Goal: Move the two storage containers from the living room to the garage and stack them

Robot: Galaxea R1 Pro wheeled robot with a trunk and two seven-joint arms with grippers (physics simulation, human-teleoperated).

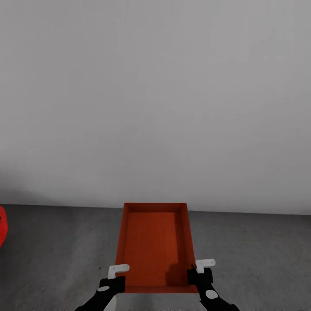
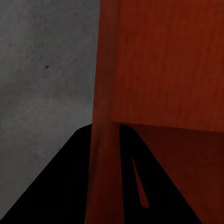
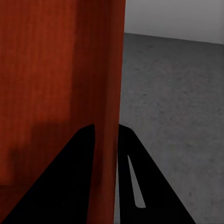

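At the far left edge, a sliver of the red car (image 1: 1,226) shows above the grey floor (image 1: 56,255). The left gripper (image 1: 113,278) has its jaws clamped on the left wall of the orange-red storage container (image 1: 153,246), near its close corner. The container is held just before the white wall (image 1: 155,99). The right gripper (image 1: 199,273) pinches the right wall likewise.

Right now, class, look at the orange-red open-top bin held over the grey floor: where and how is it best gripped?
Grip the storage container by its two long side walls near the end nearest the robot, one arm per side. The walls are thin, flat and upright with no handles, so each fits between jaws. The left gripper and right gripper already straddle them from above.
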